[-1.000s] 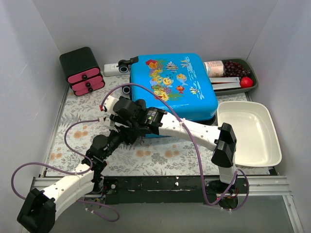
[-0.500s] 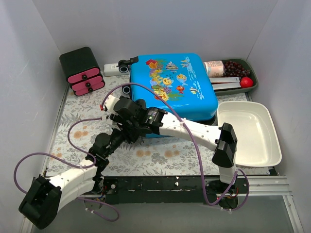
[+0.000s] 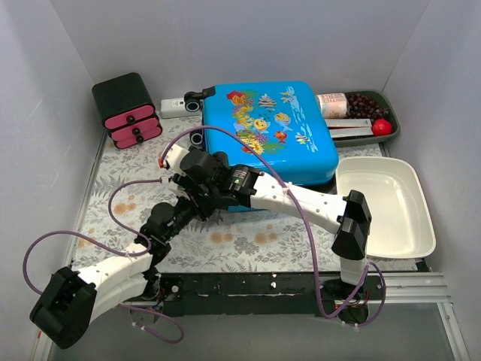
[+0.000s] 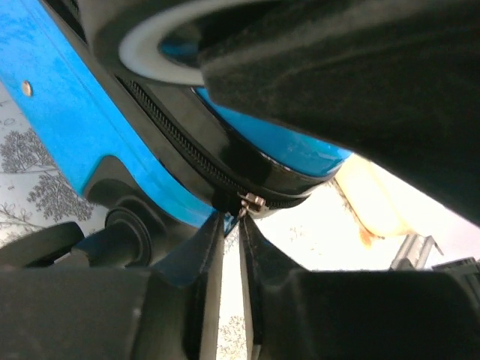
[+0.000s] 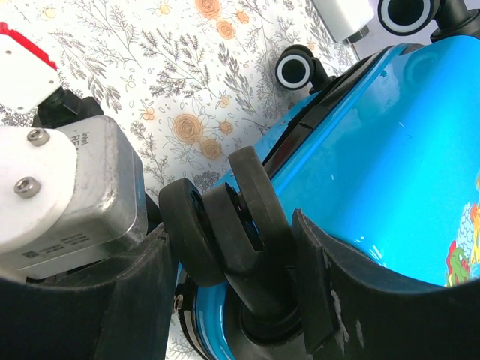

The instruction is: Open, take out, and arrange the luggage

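The luggage (image 3: 270, 131), a bright-blue fish-print suitcase, lies flat and zipped at the back middle of the floral mat. My right gripper (image 3: 200, 183) is at its near-left corner, shut round a black wheel (image 5: 225, 225), with one finger on each side of the wheel's fork. My left gripper (image 3: 201, 206) reaches in just below that corner. In the left wrist view its fingertips (image 4: 259, 240) are almost together, pinched at the metal zipper pull (image 4: 253, 201) on the black zipper trim. The blue shell (image 4: 67, 127) fills the upper left of that view.
A black box with pink drawers (image 3: 126, 110) stands at the back left. A white tray (image 3: 383, 203) sits to the suitcase's right. A dark tray (image 3: 387, 135) with grapes, a red ball and a bottle is at the back right. A white object (image 3: 173, 107) lies to the left of the suitcase's back-left corner.
The left arm has swung its elbow and pushed its gripper a little further in under the corner. The right gripper stays on the wheel. The suitcase has shifted slightly.
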You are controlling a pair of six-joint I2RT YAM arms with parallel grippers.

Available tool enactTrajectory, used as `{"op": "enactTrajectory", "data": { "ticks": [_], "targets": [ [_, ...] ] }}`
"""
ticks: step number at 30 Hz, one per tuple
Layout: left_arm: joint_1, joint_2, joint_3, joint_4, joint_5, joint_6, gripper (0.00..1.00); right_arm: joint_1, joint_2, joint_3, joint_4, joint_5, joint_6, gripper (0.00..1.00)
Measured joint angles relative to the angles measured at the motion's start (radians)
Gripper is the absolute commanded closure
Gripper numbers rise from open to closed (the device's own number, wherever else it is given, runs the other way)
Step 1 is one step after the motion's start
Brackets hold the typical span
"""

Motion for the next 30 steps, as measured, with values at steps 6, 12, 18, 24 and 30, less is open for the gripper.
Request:
{"op": "enactTrajectory", "data": {
  "ticks": [6, 12, 18, 24, 30],
  "targets": [
    [-0.028, -0.050, 0.012, -0.085, -0.040, -0.015, 1.00, 0.002, -0.028, -0.050, 0.037, -0.004, 0.005, 0.99],
    [-0.046, -0.155, 0.023, -0.214, -0.180, -0.070, 1.00, 0.002, -0.053, -0.094, 0.072, -0.017, 0.008, 0.99],
    [-0.057, -0.150, 0.071, -0.319, -0.325, -0.147, 1.00, 0.002, -0.082, -0.145, 0.117, -0.036, 0.009, 0.99],
    [-0.064, -0.045, 0.126, -0.323, -0.419, -0.201, 1.00, 0.002, -0.139, -0.219, 0.149, -0.084, 0.019, 0.99],
    [-0.062, 0.067, 0.173, -0.290, -0.442, -0.216, 1.00, 0.000, -0.224, -0.327, 0.193, -0.127, 0.050, 0.99]
  ]
}}
